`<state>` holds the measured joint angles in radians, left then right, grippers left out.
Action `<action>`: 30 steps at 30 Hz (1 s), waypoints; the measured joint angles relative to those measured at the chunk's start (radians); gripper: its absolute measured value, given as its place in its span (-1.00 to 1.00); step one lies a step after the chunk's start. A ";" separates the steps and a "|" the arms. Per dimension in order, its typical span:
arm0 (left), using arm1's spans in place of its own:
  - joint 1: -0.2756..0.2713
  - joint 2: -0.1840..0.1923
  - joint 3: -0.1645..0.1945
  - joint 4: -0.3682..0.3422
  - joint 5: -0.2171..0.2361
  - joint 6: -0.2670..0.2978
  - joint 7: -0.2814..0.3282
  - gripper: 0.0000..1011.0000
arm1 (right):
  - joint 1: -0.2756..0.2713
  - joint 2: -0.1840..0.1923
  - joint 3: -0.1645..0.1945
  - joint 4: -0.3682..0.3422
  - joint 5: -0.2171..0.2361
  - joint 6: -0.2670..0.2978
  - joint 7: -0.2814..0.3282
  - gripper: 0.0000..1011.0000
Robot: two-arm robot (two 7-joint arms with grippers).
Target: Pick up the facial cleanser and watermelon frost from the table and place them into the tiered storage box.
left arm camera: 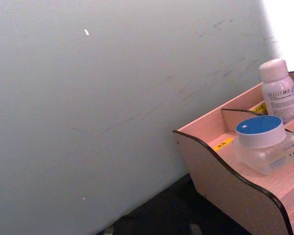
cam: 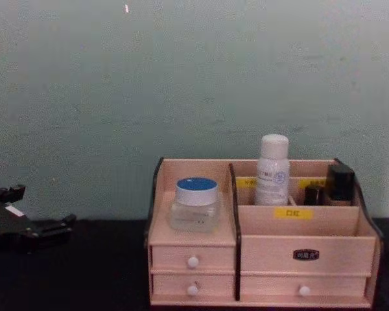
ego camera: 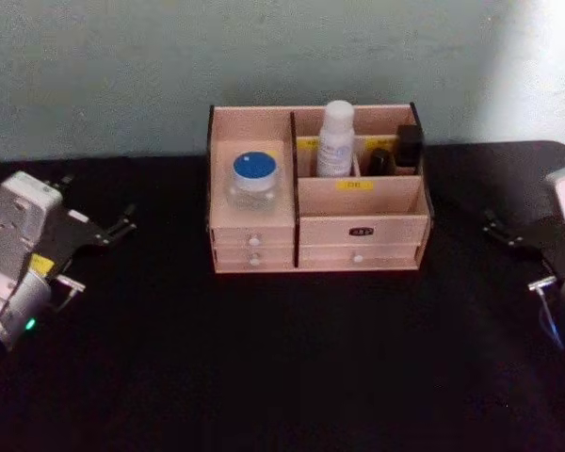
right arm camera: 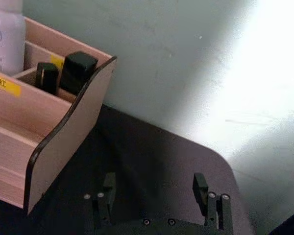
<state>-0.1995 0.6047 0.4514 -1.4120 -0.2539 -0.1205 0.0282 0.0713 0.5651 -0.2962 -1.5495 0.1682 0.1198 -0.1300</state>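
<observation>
The tiered storage box [ego camera: 358,202] stands at the back middle of the black table. In its rear compartment a white bottle [ego camera: 336,141] stands upright, and a clear jar with a blue lid [ego camera: 254,179] sits on its left tier. I cannot tell which is the facial cleanser and which the watermelon frost. The chest view shows the bottle [cam: 273,172] and the jar [cam: 196,204] from the front. My left gripper [ego camera: 122,224] hovers open at the table's left, well away from the box. Over at the right, my right gripper [right arm camera: 154,188] is open and holds nothing.
Two small dark containers [ego camera: 410,146] stand in the box's rear right compartments. A pale wall runs close behind the box. Bare black table [ego camera: 282,377] lies in front of the box and between it and each gripper.
</observation>
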 joint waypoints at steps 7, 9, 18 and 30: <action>0.000 0.000 0.000 0.000 0.000 0.000 0.000 0.98 | 0.010 -0.013 -0.006 0.022 -0.011 -0.003 0.002 0.98; 0.000 0.000 0.000 0.000 0.000 0.000 0.000 0.98 | 0.008 -0.011 -0.005 0.018 -0.010 -0.003 0.002 0.98; 0.000 0.000 0.000 0.000 0.000 0.000 0.000 0.98 | 0.005 -0.007 -0.003 0.011 -0.008 -0.003 0.001 0.98; 0.000 0.000 0.000 0.000 0.000 0.000 0.000 0.98 | 0.003 -0.005 -0.002 0.007 -0.006 -0.002 0.001 0.98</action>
<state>-0.1995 0.6047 0.4514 -1.4120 -0.2539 -0.1205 0.0283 0.0742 0.5602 -0.2978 -1.5427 0.1627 0.1177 -0.1293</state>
